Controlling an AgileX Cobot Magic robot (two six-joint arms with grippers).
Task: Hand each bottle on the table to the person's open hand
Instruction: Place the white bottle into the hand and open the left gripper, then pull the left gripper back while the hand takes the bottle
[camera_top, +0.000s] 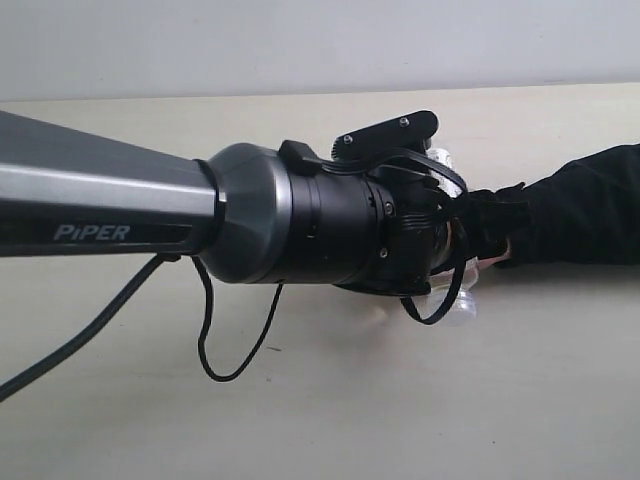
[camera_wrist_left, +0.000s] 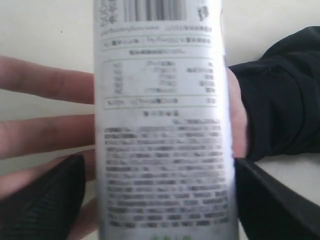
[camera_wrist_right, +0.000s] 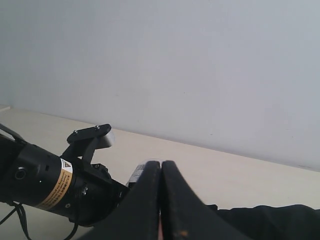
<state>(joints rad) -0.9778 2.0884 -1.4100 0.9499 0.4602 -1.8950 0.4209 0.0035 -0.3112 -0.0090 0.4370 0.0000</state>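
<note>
A whitish bottle (camera_wrist_left: 162, 135) with a printed label and barcode fills the left wrist view, lying across the person's open hand (camera_wrist_left: 45, 130), whose fingers are spread under it. My left gripper (camera_wrist_left: 159, 200) is open around the bottle: one black finger (camera_wrist_left: 270, 200) touches it, while the other finger (camera_wrist_left: 45, 200) stands a narrow gap away. In the exterior view my own wrist hides the gripper, and only the bottle's ends (camera_top: 444, 160) show. My right gripper (camera_wrist_right: 161, 165) is shut and empty, raised above the table (camera_wrist_right: 225, 170). The other bottles are out of view.
The person's black sleeve (camera_top: 580, 205) reaches in from the right over the table (camera_top: 400, 400). My left arm (camera_top: 120, 200) spans the exterior view from the left, with a cable (camera_top: 215, 350) hanging below it. A pale wall (camera_wrist_right: 200, 65) stands behind.
</note>
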